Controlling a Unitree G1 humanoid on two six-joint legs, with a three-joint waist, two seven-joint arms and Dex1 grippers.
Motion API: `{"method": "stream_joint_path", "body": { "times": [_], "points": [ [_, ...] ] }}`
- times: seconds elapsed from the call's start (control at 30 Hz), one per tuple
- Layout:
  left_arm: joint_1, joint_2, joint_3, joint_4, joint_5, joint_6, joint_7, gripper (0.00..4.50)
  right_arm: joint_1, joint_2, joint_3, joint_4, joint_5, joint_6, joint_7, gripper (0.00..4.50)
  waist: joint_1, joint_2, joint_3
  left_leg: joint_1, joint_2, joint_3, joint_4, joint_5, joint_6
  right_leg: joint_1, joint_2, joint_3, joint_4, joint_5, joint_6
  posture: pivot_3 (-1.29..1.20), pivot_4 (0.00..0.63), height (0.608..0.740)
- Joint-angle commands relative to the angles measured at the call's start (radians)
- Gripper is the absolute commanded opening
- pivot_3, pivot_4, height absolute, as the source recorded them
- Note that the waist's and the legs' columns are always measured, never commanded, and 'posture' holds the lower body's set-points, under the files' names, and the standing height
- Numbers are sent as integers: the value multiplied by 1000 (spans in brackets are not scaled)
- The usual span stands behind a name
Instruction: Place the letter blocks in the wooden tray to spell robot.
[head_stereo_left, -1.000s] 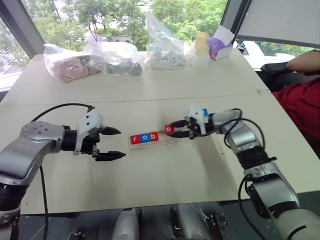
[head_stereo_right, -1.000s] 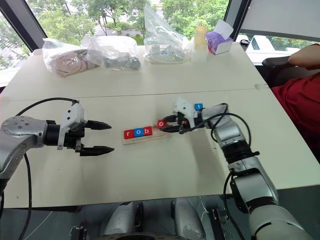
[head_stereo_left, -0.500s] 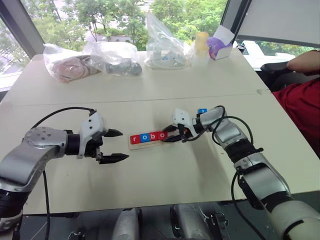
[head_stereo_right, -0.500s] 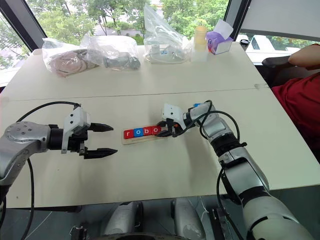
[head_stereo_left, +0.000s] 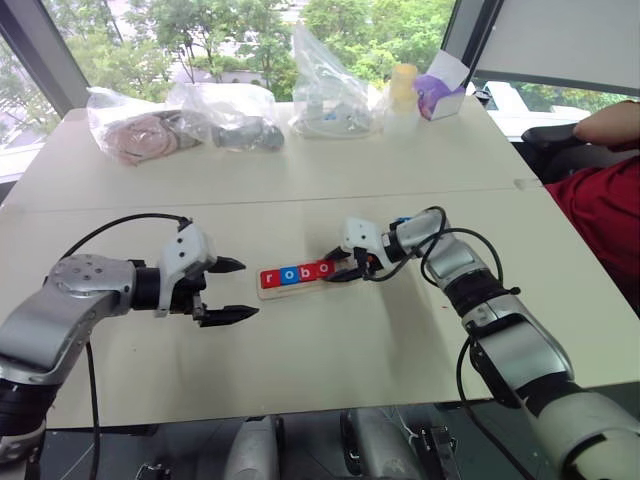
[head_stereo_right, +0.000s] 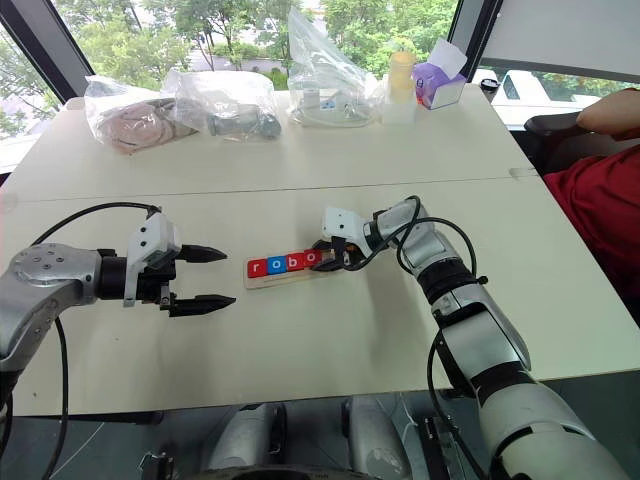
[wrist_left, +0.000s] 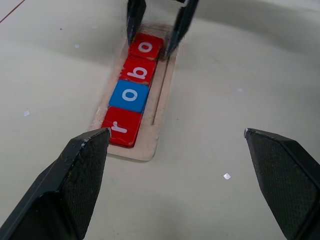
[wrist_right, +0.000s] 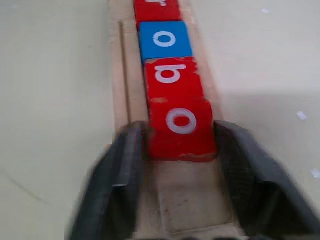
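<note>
Windows and green trees stand behind the pale table (head_stereo_left: 330, 340), with plastic bags along its far edge. Going left to right: the left gripper (head_stereo_left: 228, 290) hovers just left of the wooden tray (head_stereo_left: 272, 292), its fingers spread wide on nothing. In the tray sit four letter blocks reading r, o, b, o: the red r (wrist_left: 121, 127), the blue o (wrist_left: 129, 96), the red b (wrist_left: 138, 70), then the red o (wrist_right: 181, 127). The right gripper (head_stereo_left: 338, 266) straddles that last block, fingers (wrist_right: 112, 185) parted a little on either side and seemingly just clear of it (contact is hard to rule out). To finish the release well, it should probably spread fully and back straight out along the tray, so the tile is not dragged. One slot stays open for the t.
</note>
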Motion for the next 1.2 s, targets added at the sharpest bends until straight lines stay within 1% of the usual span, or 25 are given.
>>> {"method": "stream_joint_path", "body": {
  "times": [0.03,0.07,0.37,0.47,0.53,0.67,0.73,0.77,0.83,0.9,1.0,1.07,1.17,1.2],
  "points": [
    [-15,-1,22,-19,-9,-6,2,4500,-23,8,-12,-5,0,-14,11,4199,0,0,0,0,0,0,0,0,0,0,0,0,0,0,0,0,150,740],
    [-14,-1,23,-19,-8,-7,3,4500,-25,9,-19,-7,2,-13,2,4454,0,0,0,0,0,0,0,0,0,0,0,0,0,0,0,0,150,740],
    [-20,-9,14,-12,0,-15,9,4500,-33,-12,-64,-11,18,2,-31,4454,0,0,0,0,0,0,0,0,0,0,0,0,0,0,0,0,150,740],
    [-24,-16,14,-15,-3,-14,11,4500,-30,-27,-124,-50,60,69,-62,4454,0,0,0,0,0,0,0,0,0,0,0,0,0,0,0,0,150,740],
    [-27,-32,20,-21,-5,-21,26,4500,-8,-49,-182,-106,91,137,-112,4454,1,0,0,0,0,0,0,0,0,0,0,0,0,0,0,0,150,740],
    [-63,-117,26,-29,-16,-33,91,4500,93,-85,-321,-289,125,321,-334,4454,8,0,0,-1,0,-1,0,0,0,0,-2,0,0,0,0,0,150,740],
    [-71,-136,20,-36,-16,-28,99,4500,139,-80,-363,-381,129,408,-431,4454,9,-1,0,-1,0,-1,0,0,0,0,-2,0,0,0,0,0,150,740],
    [-72,-139,12,-40,-14,-28,96,4500,165,-70,-387,-431,127,462,-496,4454,7,-1,0,-1,0,-1,0,0,0,0,-2,0,0,0,0,0,150,740],
    [-111,-174,-26,-17,-6,-35,97,4500,264,-15,-455,-590,93,609,-707,4454,6,0,-1,-1,-1,-1,-1,0,0,0,-1,0,0,0,0,0,150,740],
    [-152,-209,-62,16,18,-53,103,4500,330,38,-491,-690,73,703,-849,4454,4,0,-1,-1,-1,-2,-1,0,0,0,-1,0,1,0,0,0,150,740],
    [-204,-250,-150,69,105,-122,96,4500,382,108,-508,-738,47,758,-1002,4454,-1,0,-1,0,-1,-1,0,1,-1,0,0,0,1,0,0,0,150,740],
    [-241,-299,-180,94,112,-140,97,4500,390,146,-503,-731,37,763,-1071,4454,-1,0,-1,0,-1,0,0,1,-1,0,0,1,1,0,0,0,150,740],
    [-304,-359,-215,157,150,-178,103,4500,372,181,-494,-675,34,747,-1138,4454,0,0,-1,0,-1,0,0,1,-1,0,1,1,1,0,0,0,150,740],
    [-319,-374,-215,176,156,-189,105,4500,361,177,-472,-642,14,726,-1152,4454,-1,0,-1,0,-1,0,0,1,-1,0,1,1,1,0,0,0,150,740]
  ]
}}
